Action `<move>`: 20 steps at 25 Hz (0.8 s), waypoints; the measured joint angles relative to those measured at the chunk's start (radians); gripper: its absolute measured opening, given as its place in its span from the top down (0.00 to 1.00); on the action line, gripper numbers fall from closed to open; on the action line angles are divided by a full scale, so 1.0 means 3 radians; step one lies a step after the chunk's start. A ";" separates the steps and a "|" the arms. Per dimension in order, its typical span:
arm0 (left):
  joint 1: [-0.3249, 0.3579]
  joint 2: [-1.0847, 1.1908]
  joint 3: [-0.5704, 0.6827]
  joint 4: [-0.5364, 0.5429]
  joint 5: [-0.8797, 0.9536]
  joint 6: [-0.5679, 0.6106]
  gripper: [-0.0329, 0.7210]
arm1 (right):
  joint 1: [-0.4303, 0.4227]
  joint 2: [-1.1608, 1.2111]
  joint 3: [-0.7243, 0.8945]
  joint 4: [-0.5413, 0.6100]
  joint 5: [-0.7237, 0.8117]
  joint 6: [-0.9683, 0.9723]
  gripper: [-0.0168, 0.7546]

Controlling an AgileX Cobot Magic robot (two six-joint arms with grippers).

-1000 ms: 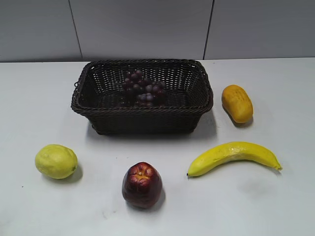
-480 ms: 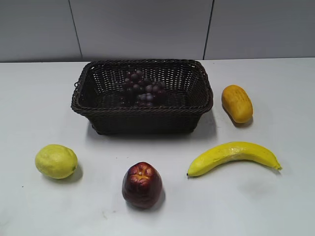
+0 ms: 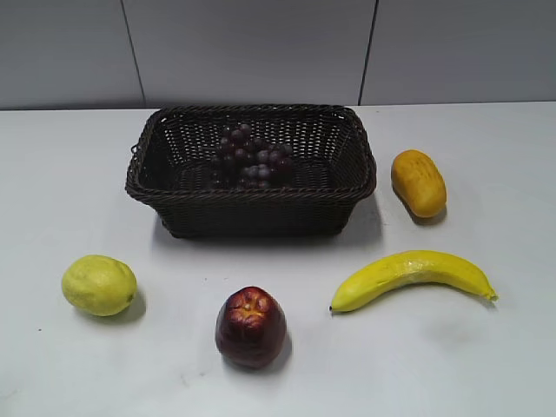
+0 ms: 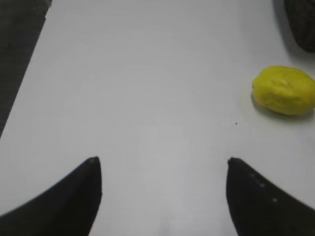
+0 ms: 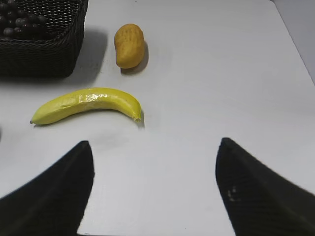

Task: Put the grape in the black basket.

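The grape (image 3: 251, 158), a dark purple bunch, lies inside the black basket (image 3: 252, 201) at the back middle of the table. It also shows in the top left corner of the right wrist view (image 5: 19, 22), inside the basket (image 5: 44, 56). Neither gripper shows in the exterior view. My left gripper (image 4: 161, 160) is open and empty over bare table, left of the lemon (image 4: 284, 90). My right gripper (image 5: 153, 143) is open and empty over bare table, in front of the banana (image 5: 86, 105).
On the white table lie a lemon (image 3: 99, 284) at front left, a dark red apple (image 3: 250, 326) at front middle, a banana (image 3: 413, 275) at front right and an orange-yellow fruit (image 3: 418, 182) right of the basket. A grey wall stands behind.
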State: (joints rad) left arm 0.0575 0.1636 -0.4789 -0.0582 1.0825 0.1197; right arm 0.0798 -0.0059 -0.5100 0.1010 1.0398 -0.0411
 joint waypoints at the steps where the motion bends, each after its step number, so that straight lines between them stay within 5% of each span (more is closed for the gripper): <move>1: 0.0015 -0.0069 0.0000 0.0000 0.0000 0.0000 0.18 | 0.0000 0.0000 0.0000 0.0000 0.0000 0.0000 0.22; 20: 0.0036 -0.0560 0.0000 -0.0004 0.0007 0.0000 0.18 | 0.0000 0.0000 0.0000 0.0000 0.0000 0.0000 0.22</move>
State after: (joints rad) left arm 0.0684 -0.0044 -0.4789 -0.0593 1.0846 0.1197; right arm 0.0798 -0.0059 -0.5100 0.1010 1.0398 -0.0411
